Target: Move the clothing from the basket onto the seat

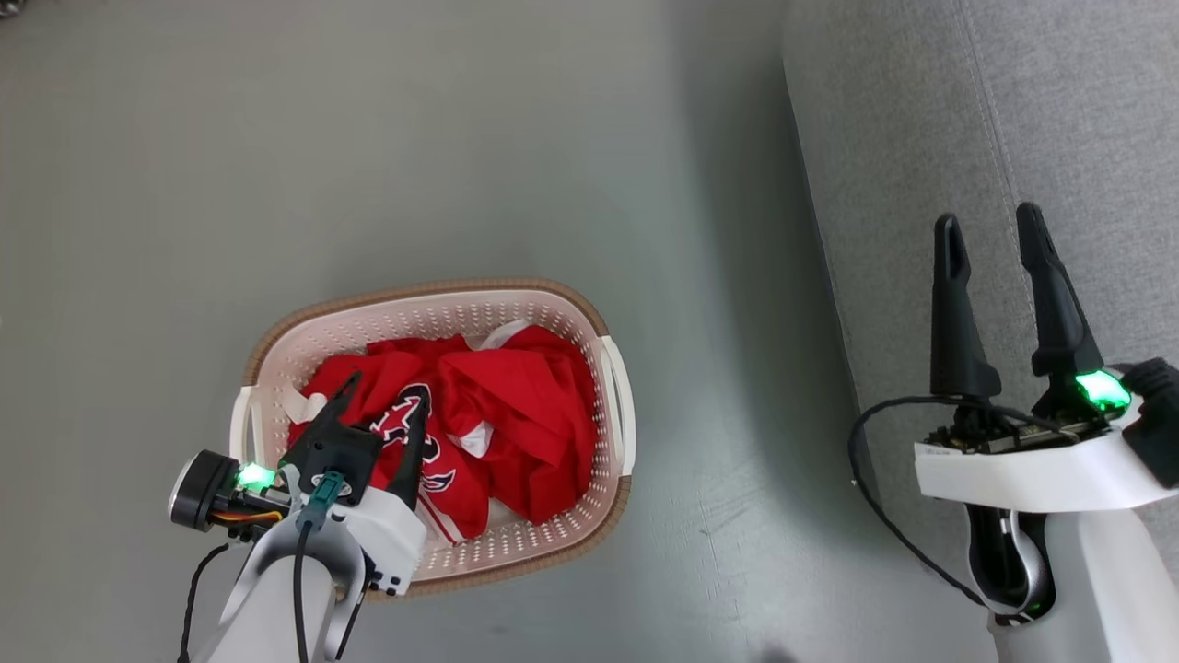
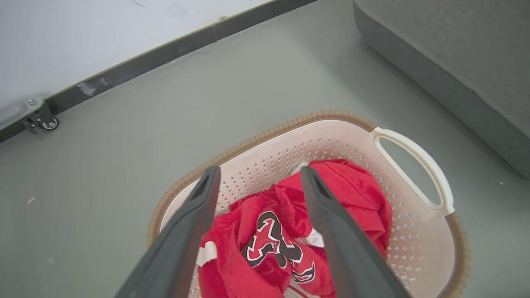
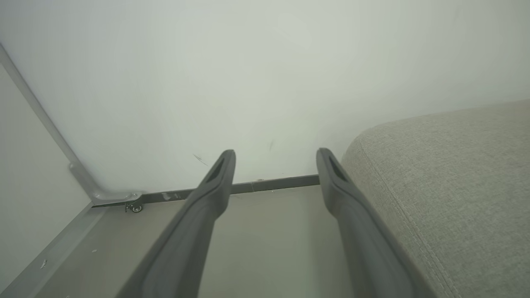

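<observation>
One basket [image 1: 424, 291] on the floor [image 1: 368, 138], w/ one crumpled heap of red clothing [image 1: 516, 405] inside, near left wall to right wall, can't tell how many pieces tbh. One seat [image 1: 1059, 138], well apart from the basket. Two grippers: left gripper [image 1: 387, 391] over the basket's near-left corner, fingers spread, gripping nothing; right gripper [image 1: 987, 216] by the seat's edge, also spread & empty.

White forearms [image 1: 1096, 589], long dark tapered jaws, black cables [image 1: 889, 520], green lights [image 1: 1101, 389].
</observation>
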Controlling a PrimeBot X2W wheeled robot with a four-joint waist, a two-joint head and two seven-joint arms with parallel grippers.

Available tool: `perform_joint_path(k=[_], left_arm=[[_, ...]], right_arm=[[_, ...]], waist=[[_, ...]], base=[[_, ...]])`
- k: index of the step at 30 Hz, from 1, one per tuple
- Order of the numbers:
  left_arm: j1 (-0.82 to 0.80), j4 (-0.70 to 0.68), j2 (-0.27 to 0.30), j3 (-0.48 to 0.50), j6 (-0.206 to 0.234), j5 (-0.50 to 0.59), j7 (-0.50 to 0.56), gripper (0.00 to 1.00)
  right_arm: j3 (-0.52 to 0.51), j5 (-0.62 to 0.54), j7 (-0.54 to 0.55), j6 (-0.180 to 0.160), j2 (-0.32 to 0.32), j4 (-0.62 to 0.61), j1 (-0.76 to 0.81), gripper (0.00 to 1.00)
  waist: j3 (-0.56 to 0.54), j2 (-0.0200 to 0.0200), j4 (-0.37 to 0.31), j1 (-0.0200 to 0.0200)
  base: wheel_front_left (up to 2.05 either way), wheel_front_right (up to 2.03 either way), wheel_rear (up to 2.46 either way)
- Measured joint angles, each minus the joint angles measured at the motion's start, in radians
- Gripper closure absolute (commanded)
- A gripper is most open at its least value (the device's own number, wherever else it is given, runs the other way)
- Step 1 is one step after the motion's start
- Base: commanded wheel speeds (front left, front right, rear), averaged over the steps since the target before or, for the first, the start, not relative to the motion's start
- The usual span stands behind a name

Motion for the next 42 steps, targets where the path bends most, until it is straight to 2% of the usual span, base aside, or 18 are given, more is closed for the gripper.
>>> perform_joint_path(k=[27, 42], left_arm=[[-0.114, 0.158, 0.010, -0.002, -0.043, 0.004, 0.008, 0.00], [-0.173, 0.228, 0.012, 0.013, -0.043, -0.013, 0.016, 0.00]], right_arm=[[-0.006, 0.017, -0.002, 0.000, 0.000, -0.040, -0.132, 0.00], [-0.022, 0.011, -0.002, 0.000, -0.001, -0.069, -0.224, 0.00]], waist=[[0.153, 0.0000, -0.054, 0.0000], [0.212, 0.0000, -0.069, 0.0000]], base=[[0.00, 0.00, 0.00], [0.00, 0.00, 0.00]])
